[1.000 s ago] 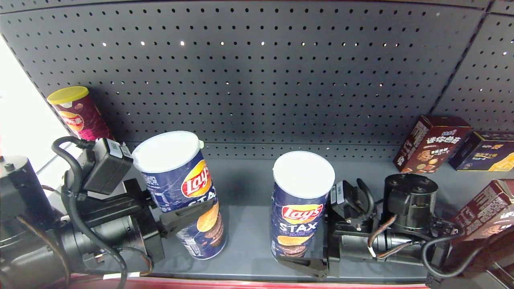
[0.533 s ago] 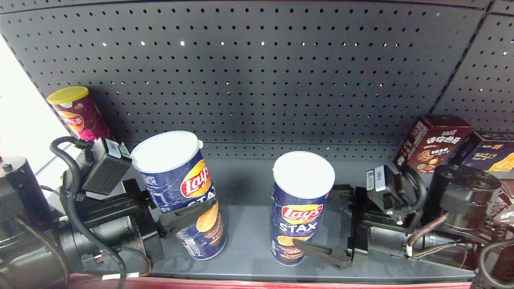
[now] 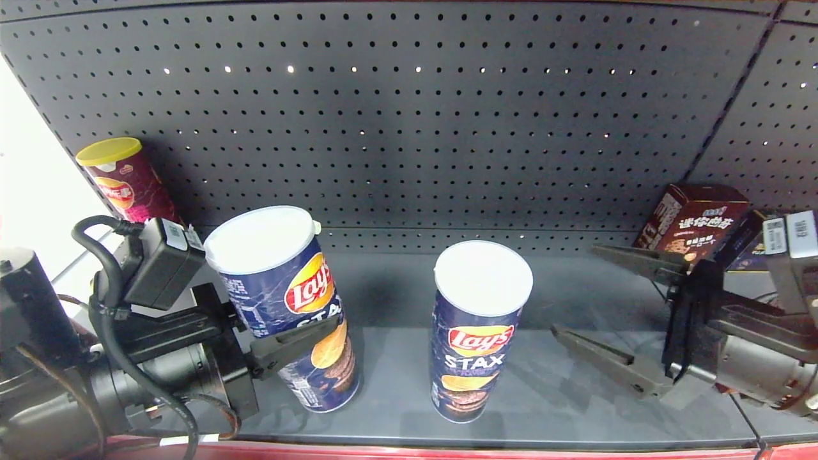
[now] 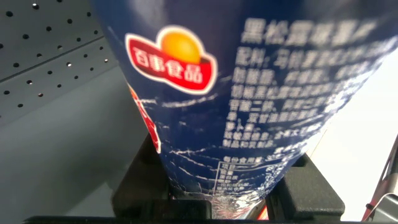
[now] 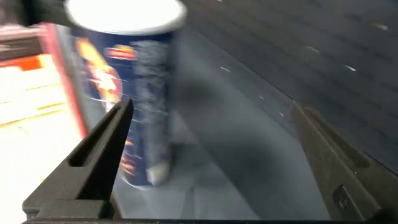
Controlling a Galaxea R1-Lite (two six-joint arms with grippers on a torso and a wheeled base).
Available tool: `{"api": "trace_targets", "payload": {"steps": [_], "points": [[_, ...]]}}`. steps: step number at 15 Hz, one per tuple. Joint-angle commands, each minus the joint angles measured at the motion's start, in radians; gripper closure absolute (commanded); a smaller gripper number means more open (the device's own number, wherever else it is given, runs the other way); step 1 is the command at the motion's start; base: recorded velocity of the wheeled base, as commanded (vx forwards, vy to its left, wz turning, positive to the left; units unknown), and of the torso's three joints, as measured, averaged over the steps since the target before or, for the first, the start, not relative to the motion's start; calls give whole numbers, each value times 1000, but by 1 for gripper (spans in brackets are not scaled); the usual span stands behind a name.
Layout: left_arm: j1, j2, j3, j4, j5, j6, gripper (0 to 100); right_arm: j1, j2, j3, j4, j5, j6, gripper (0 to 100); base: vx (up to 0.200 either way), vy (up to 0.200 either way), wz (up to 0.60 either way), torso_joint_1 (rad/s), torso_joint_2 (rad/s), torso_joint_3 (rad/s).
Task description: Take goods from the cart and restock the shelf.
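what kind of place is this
Probably a shop aisle, or a mock-up of one: a grey shelf with a pegboard back carries chip cans and snack boxes, set out like stock for sale.

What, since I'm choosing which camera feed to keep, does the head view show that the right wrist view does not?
Head view adds: the left end effector shut on a tilted blue can, a yellow-lidded red can at the back, and a brown box. Right wrist view adds: blurred orange and white shapes past the shelf's front edge, too unclear to identify. Both share: the upright blue can, the open right end effector apart from it, and the shelf floor.
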Motion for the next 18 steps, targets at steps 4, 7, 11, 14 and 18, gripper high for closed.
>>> {"api": "trace_targets", "payload": {"steps": [4,7,11,14,18], "points": [[-3,-14,4,0,0,0,100,-17,-551,55,448,-335,-6,0,0,0,0,0,0,0],[-3,-23,14,0,0,2,100,-22,-813,95,699,-354,-3,0,0,0,0,0,0,0],[-1,-25,14,0,0,5,100,-82,-1128,193,954,-372,37,0,0,0,0,0,0,0],[-3,-43,24,0,0,6,100,-91,-1312,309,986,-381,132,0,0,0,0,0,0,0],[-9,-43,25,0,0,8,100,-94,-1312,401,963,-458,143,0,0,0,0,0,0,0]]}}
